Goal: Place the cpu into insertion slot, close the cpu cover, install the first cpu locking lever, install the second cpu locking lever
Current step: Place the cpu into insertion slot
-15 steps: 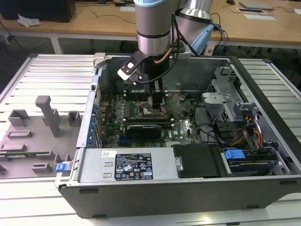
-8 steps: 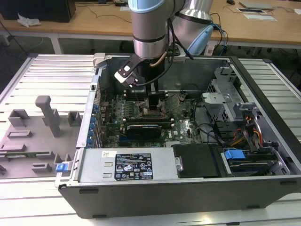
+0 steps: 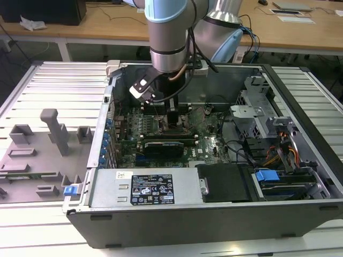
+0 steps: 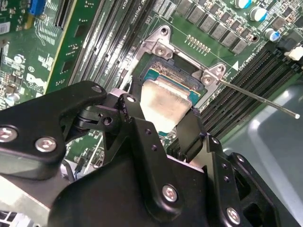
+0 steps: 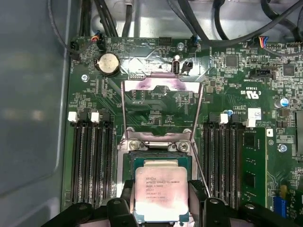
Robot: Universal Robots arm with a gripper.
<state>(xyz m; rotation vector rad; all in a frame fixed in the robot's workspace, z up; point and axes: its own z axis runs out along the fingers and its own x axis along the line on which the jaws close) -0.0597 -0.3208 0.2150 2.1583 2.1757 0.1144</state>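
Holding the cpu [image 5: 161, 201] pinched in my gripper [image 5: 163, 189] just over the insertion slot [image 5: 156, 157], cpu cover [image 5: 161, 85] standing open, I judge seating needs square alignment.

I see a silver-grey cpu [image 5: 161, 187] with fine dark print, matte black end effector [image 5: 162, 198], green motherboard [image 5: 227, 80] dotted with small grey parts, black memory slots [image 5: 92, 161], silvery cpu cover [image 5: 161, 85] with pinkish sheen, silver ribbed bench [image 3: 59, 85]
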